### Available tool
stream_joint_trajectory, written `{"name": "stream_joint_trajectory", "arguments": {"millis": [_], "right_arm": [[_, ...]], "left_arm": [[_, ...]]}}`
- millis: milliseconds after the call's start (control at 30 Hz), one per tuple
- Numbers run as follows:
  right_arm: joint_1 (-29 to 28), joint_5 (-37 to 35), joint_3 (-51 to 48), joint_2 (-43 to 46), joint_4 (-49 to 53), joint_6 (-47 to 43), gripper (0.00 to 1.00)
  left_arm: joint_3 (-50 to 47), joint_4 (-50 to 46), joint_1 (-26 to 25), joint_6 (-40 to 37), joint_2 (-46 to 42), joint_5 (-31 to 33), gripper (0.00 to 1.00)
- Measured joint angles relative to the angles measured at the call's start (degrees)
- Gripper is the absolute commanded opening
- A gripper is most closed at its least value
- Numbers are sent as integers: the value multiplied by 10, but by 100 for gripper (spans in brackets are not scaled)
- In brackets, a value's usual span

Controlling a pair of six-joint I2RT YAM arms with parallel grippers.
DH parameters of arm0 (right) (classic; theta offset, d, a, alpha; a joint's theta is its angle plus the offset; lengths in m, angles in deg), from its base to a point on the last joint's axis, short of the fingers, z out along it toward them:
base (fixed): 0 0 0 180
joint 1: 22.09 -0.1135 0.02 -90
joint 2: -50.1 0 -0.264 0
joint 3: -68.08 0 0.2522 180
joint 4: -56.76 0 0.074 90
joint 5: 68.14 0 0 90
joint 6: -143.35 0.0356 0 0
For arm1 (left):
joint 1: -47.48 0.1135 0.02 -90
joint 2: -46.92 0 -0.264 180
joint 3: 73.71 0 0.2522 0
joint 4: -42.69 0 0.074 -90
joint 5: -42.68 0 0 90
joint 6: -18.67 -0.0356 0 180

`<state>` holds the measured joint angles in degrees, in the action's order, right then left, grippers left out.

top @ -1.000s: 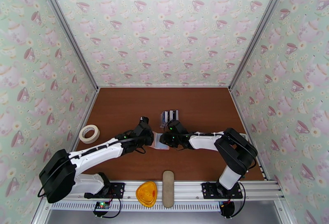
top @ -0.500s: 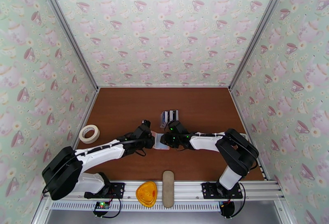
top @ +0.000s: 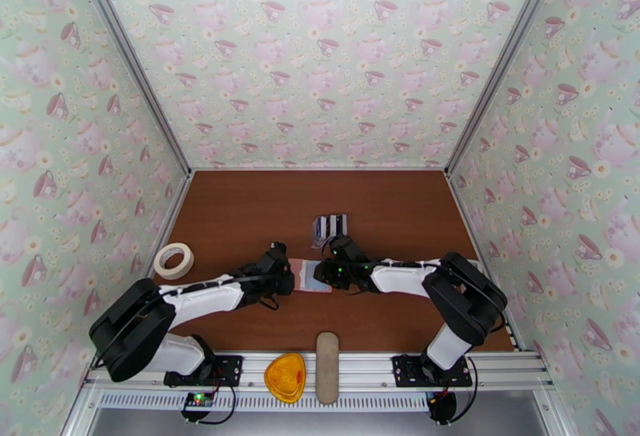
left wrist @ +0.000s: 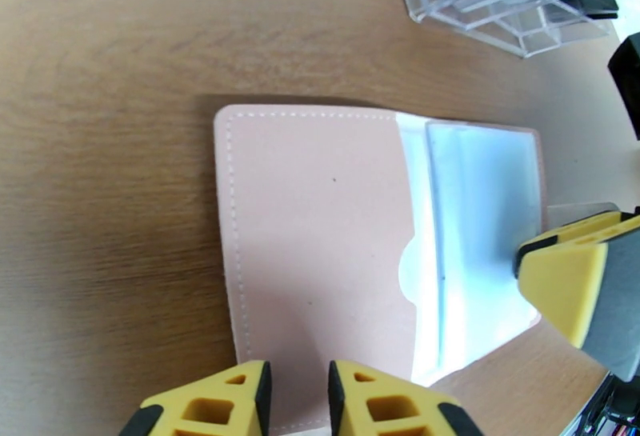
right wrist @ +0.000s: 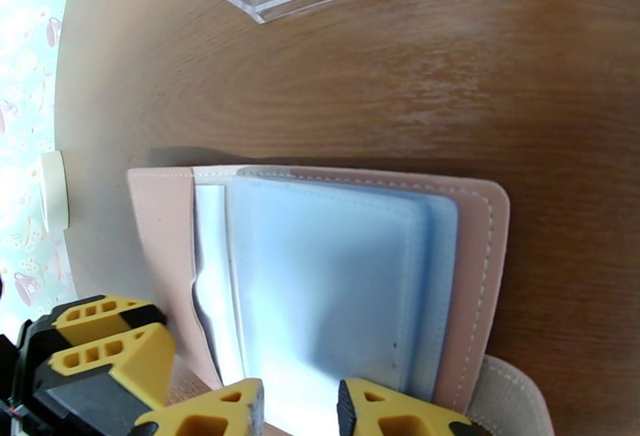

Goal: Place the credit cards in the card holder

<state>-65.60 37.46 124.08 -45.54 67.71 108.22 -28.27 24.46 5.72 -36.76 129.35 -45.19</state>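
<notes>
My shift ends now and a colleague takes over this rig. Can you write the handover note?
Left gripper: jaws nearly together at the edge of the pink flap of the card holder. Whether it grips cannot be told.
Right gripper: jaws narrow at the edge of the clear sleeves. Grip also unclear.
The card holder lies open on the table between the two grippers. The credit cards stand in the clear rack just behind it.
Done: holder opened.
Left: move the cards into the sleeves, which look empty.
</notes>
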Motion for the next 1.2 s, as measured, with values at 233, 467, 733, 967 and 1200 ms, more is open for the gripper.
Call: {"name": "stream_joint_trajectory", "arguments": {"millis": [233, 467, 733, 967, 1200], "right_arm": [[-3, -5, -2, 8, 12, 3, 34], [-4, -15, 27, 14, 66, -6, 39], [-4, -42, 102, 13, 142, -37, 40], [-4, -77, 147, -11, 202, -69, 40], [-4, -100, 159, -32, 235, -90, 39]], "left_arm": [[-6, 32, 5, 4, 7, -11, 30], [-13, 46, 9, 2, 4, -22, 32], [-13, 48, 11, -7, 3, -35, 36], [-13, 48, 12, -15, 3, -47, 37], [-13, 48, 12, -16, 3, -58, 37]]}}
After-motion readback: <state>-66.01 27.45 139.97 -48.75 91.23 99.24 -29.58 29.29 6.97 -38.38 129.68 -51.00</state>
